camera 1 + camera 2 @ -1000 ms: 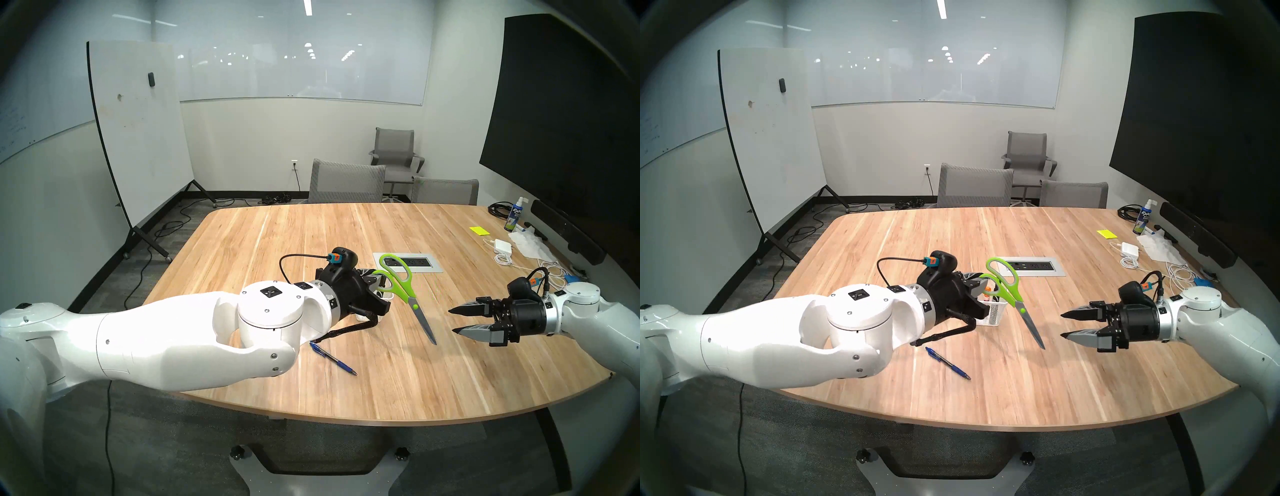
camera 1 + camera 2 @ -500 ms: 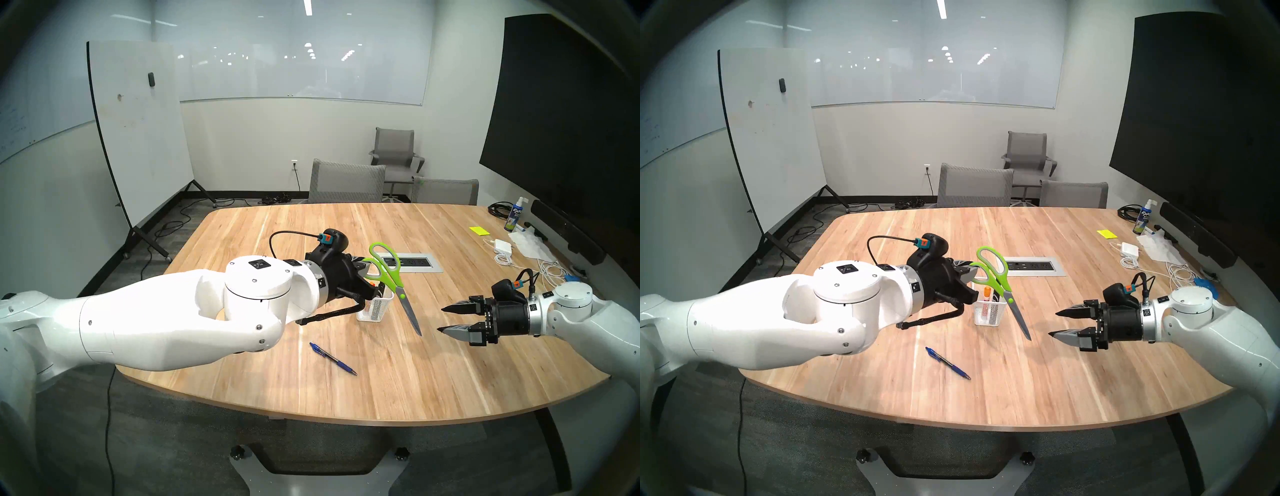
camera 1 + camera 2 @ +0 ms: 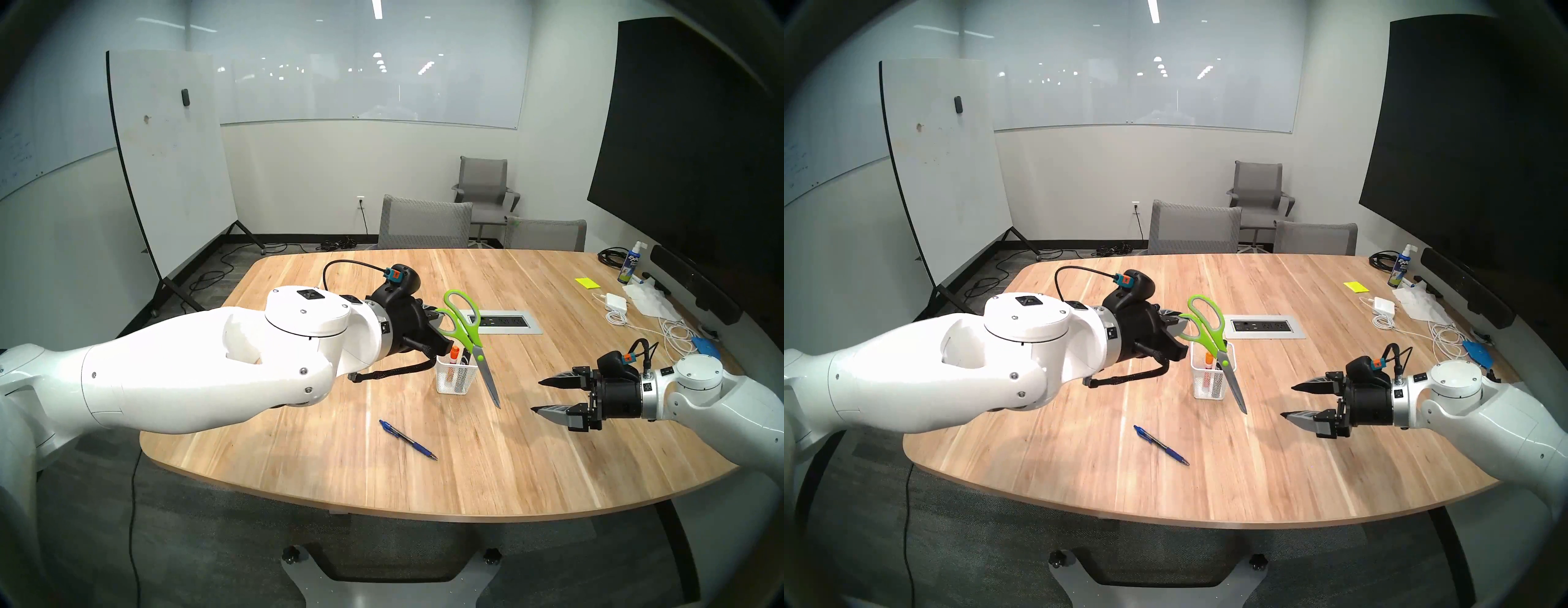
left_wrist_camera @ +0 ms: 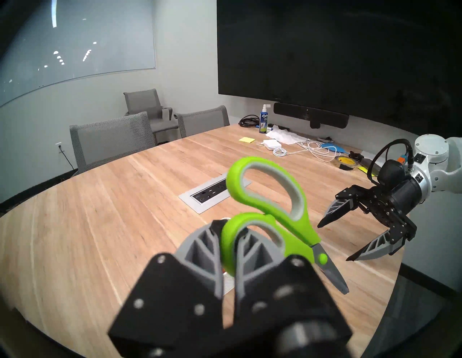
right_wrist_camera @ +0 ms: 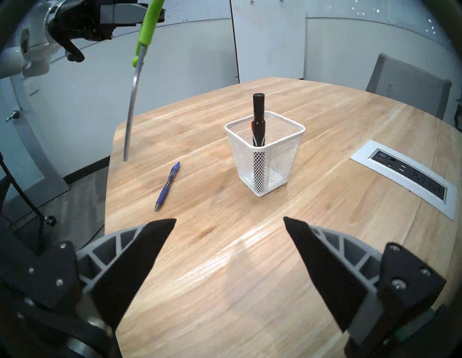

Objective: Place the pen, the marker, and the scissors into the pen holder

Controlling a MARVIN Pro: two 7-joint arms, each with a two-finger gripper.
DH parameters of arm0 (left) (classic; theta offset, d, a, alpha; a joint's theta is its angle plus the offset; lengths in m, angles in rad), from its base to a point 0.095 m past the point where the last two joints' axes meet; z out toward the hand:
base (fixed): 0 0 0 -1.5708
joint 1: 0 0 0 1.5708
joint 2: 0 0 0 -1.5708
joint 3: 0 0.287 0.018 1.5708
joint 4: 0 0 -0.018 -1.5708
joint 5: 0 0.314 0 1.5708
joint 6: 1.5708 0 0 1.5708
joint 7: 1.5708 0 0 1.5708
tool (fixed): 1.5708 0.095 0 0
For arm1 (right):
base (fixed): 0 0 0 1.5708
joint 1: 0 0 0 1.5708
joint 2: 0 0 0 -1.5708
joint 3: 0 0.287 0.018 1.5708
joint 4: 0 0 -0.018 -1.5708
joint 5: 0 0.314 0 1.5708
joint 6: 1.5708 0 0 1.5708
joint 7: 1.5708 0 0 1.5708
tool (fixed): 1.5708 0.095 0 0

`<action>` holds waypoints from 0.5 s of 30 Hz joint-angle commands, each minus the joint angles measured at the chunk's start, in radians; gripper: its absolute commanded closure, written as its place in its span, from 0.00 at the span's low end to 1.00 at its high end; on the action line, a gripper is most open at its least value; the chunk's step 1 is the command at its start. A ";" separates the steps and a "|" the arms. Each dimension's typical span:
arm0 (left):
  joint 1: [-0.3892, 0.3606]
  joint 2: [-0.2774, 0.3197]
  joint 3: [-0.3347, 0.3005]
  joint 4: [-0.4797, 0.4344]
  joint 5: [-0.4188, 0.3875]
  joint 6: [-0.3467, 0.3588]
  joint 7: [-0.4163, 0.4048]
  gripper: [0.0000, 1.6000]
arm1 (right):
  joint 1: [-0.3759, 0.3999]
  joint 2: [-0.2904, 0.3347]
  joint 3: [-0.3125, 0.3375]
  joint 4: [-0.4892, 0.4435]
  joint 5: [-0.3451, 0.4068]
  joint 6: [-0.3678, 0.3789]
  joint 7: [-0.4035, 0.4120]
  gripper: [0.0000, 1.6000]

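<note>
My left gripper is shut on the small loop of the lime-green scissors, which hang in the air with closed blades slanting down. The white mesh pen holder stands mid-table. In it are a black marker and an orange-capped one. In the right wrist view the scissors hang clear of the pen holder, on the pen's side. The blue pen lies flat nearer the front edge. My right gripper hovers open and empty to the holder's right.
A grey power outlet panel is set into the table behind the holder. At the far right lie a white charger with cables, yellow sticky notes and a spray bottle. Grey chairs stand at the far edge.
My left arm has risen and drawn back to the left with the scissors, uncovering the pen holder. My right gripper has drifted a little left and stayed open.
</note>
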 commanded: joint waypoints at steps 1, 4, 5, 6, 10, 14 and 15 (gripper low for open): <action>-0.045 -0.002 -0.032 -0.004 -0.007 0.024 -0.002 1.00 | -0.019 -0.001 0.021 -0.004 0.023 -0.062 -0.029 0.00; -0.052 -0.003 -0.036 0.000 -0.014 0.038 -0.003 1.00 | -0.030 -0.005 0.019 -0.007 0.009 -0.089 -0.055 0.00; -0.056 -0.004 -0.037 0.002 -0.017 0.045 -0.004 1.00 | -0.033 -0.007 0.017 -0.008 0.006 -0.094 -0.061 0.00; -0.059 -0.004 -0.038 0.003 -0.019 0.050 -0.005 1.00 | -0.035 -0.007 0.016 -0.010 0.003 -0.099 -0.068 0.00; -0.075 -0.007 -0.042 0.014 -0.027 0.081 -0.009 1.00 | -0.050 -0.005 0.013 -0.025 -0.013 -0.122 -0.107 0.00; -0.089 -0.006 -0.047 0.027 -0.034 0.106 -0.017 1.00 | -0.059 -0.017 0.011 -0.033 -0.038 -0.142 -0.154 0.00; -0.092 -0.005 -0.048 0.030 -0.035 0.112 -0.019 1.00 | -0.062 -0.020 0.011 -0.036 -0.048 -0.152 -0.167 0.00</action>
